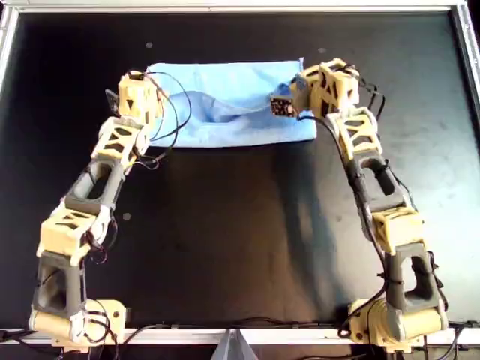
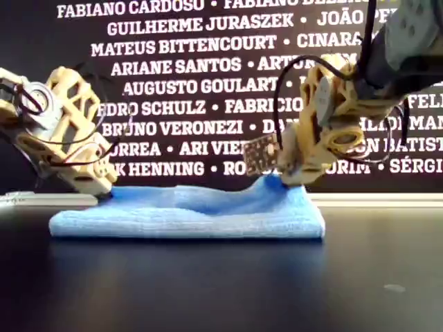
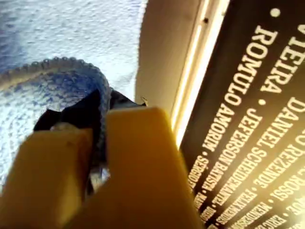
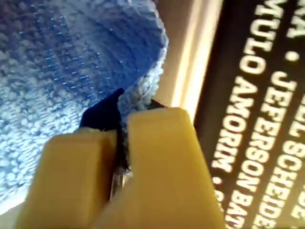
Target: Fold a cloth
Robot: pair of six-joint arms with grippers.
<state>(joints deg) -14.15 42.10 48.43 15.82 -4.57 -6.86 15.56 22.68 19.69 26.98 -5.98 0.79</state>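
- The cloth (image 1: pixel 232 105) lies folded as a wide band on the black table (image 1: pixel 240 240), in the upper middle of the overhead view.
- My first gripper (image 3: pixel 97 138) has its fingers (image 3: pixel 138 157) clamped on a stitched edge of the cloth.
- My second gripper (image 4: pixel 121 138) pinches a raised cloth corner between closed fingers (image 4: pixel 162 157).
- Which arm is which in the overhead view, I cannot tell.

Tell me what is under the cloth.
The cloth lies on the black table, already doubled over itself in the exterior view. Both grippers pinch the top layer's edge. Anything between or beneath the layers is hidden; no bulge suggests an object.
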